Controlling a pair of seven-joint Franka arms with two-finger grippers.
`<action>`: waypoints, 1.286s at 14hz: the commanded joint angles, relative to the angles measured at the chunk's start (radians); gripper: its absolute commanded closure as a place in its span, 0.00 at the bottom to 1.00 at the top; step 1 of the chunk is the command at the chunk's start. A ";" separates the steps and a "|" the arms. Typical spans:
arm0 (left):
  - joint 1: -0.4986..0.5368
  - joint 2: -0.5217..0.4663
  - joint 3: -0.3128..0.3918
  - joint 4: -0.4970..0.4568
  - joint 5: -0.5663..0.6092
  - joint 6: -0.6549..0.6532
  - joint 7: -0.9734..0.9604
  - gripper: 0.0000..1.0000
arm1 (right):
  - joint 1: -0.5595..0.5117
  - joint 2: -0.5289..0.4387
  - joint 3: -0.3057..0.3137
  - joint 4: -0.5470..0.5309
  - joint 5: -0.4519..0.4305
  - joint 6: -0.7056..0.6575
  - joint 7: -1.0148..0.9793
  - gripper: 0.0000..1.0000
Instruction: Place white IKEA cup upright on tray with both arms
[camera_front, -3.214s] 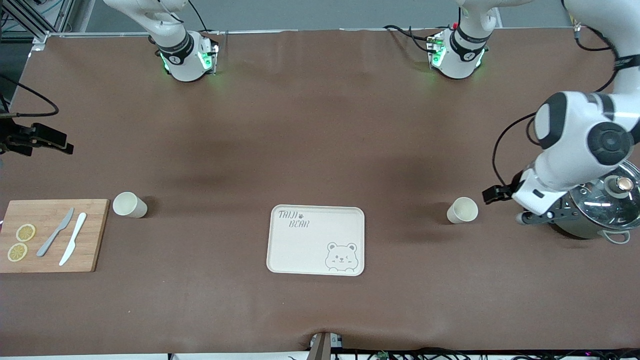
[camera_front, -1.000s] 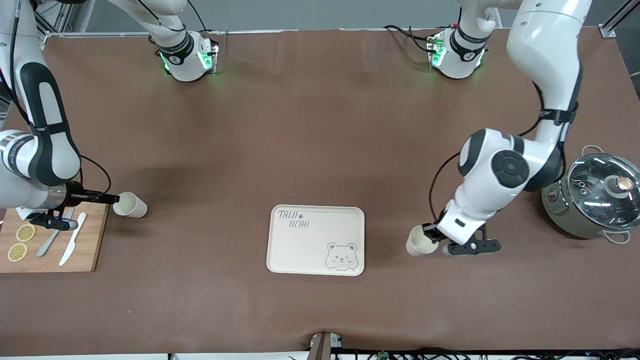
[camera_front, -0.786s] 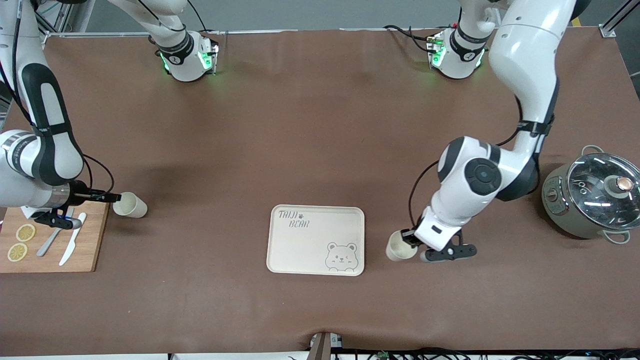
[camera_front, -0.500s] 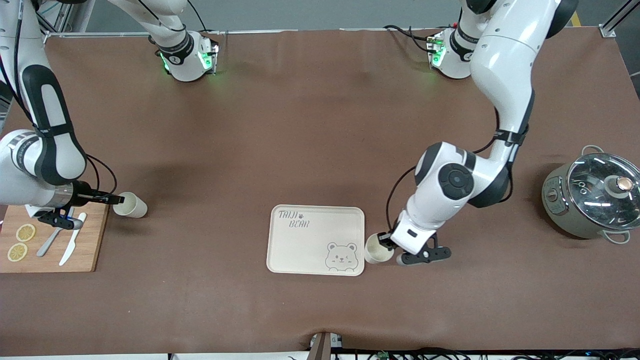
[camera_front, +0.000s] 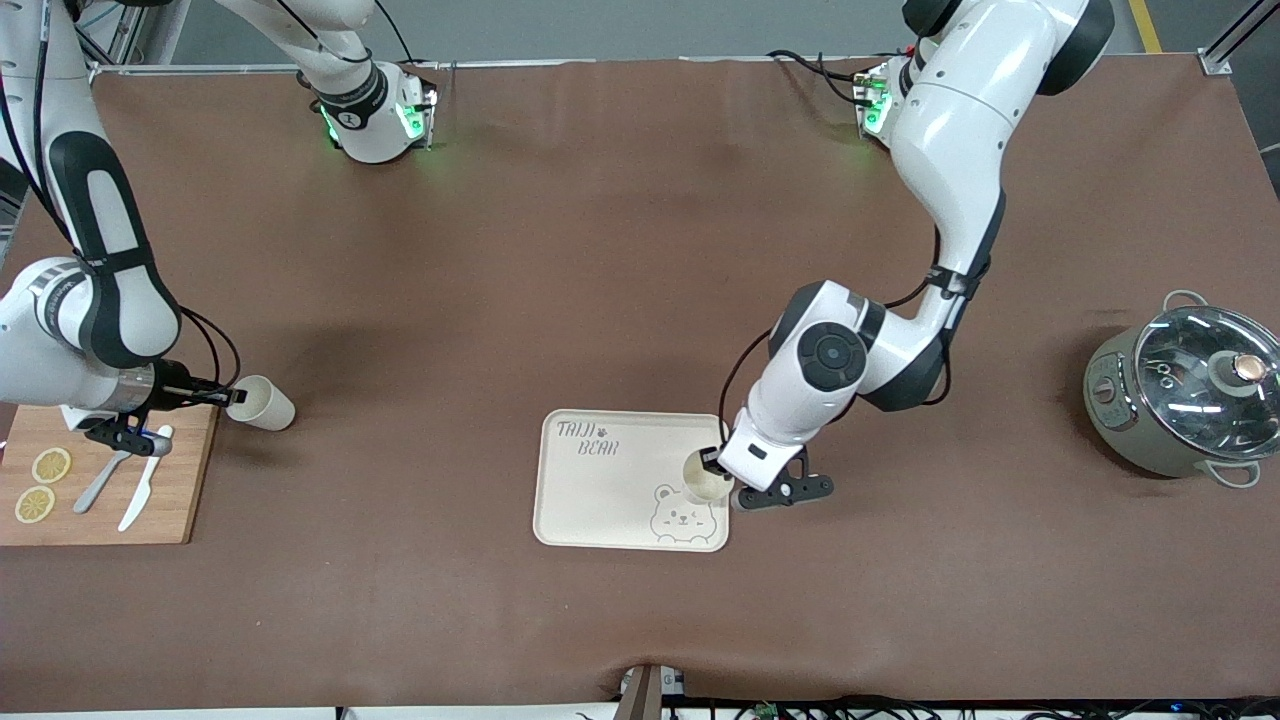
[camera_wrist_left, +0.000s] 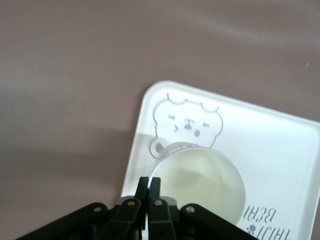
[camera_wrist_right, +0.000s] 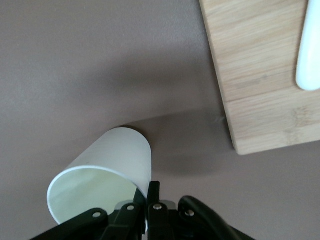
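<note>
The cream tray (camera_front: 600, 490) with "TAIJI BEAR" lettering and a bear drawing lies mid-table. My left gripper (camera_front: 716, 468) is shut on the rim of a white cup (camera_front: 703, 479) and holds it tilted over the tray's bear corner. In the left wrist view the fingers (camera_wrist_left: 149, 183) pinch the cup's wall (camera_wrist_left: 200, 180) above the tray (camera_wrist_left: 280, 135). My right gripper (camera_front: 231, 397) is shut on the rim of a second white cup (camera_front: 263, 404), which is tipped on its side beside the cutting board. In the right wrist view the gripper (camera_wrist_right: 152, 189) pinches that cup's rim (camera_wrist_right: 107, 170).
A wooden cutting board (camera_front: 105, 470) with lemon slices, a grey knife and a white knife lies at the right arm's end; it also shows in the right wrist view (camera_wrist_right: 260, 75). A lidded pot (camera_front: 1185, 400) stands at the left arm's end.
My left arm has carried its cup from the table near the pot to over the tray's bear corner. My right gripper reached the other cup, closed on its rim and shifted it slightly.
</note>
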 joint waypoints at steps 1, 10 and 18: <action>-0.035 0.041 0.019 0.032 -0.015 -0.016 -0.026 1.00 | -0.010 -0.031 0.016 0.023 0.012 -0.098 0.018 1.00; -0.025 -0.009 0.049 0.032 -0.012 -0.028 -0.026 0.00 | 0.100 -0.027 0.021 0.312 0.017 -0.396 0.198 1.00; 0.086 -0.203 0.162 0.018 0.154 -0.224 0.024 0.00 | 0.295 0.059 0.019 0.395 0.155 -0.320 0.559 1.00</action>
